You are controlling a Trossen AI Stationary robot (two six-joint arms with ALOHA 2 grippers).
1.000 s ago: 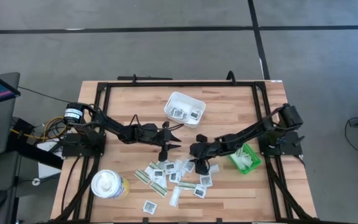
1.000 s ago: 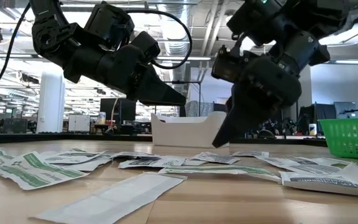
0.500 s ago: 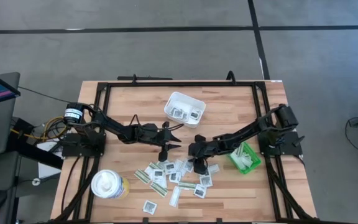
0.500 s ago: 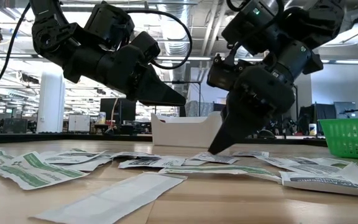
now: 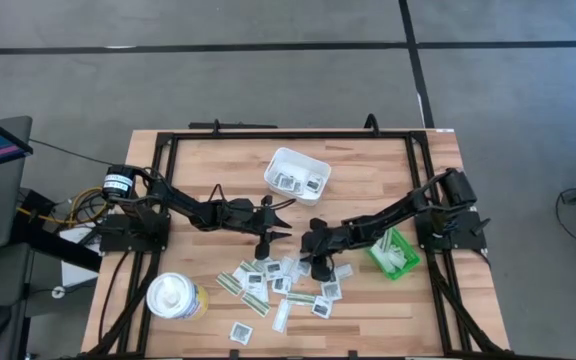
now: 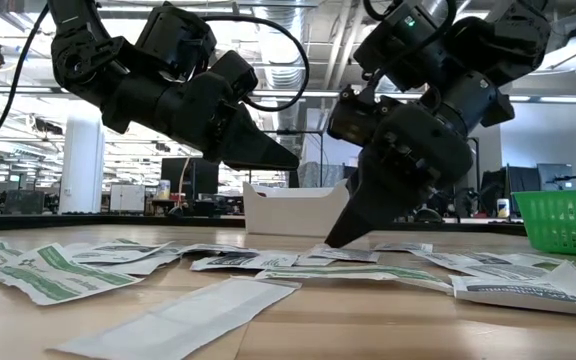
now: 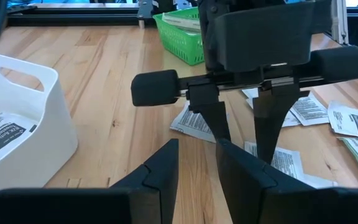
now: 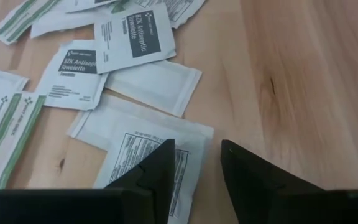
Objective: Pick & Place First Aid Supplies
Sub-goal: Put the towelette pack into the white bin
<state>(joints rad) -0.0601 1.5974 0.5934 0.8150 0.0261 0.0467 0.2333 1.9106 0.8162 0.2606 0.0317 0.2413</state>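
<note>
Right wrist view: right hand (image 8: 194, 171), fingers parted, stands over a flat packet (image 8: 143, 146) on the counter (image 8: 291, 81). Thin, light and limp, it probably wants pinching at its edge.

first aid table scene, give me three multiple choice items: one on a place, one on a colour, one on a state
1. Where does the white tray sit?
A. far side of the table, near its middle
B. on the green bin
C. under the packets

2. What colour is the bin beside the right arm?
A. red
B. green
C. blue

3. What is the right hand doing?
A. resting in the tray
B. lifted high above the table
C. tips down at a packet on the table

Key: 1 A, the high view shows it beyond the packets. 2 B, green mesh basket. 3 C, the low view shows its tips at the packets.
</note>
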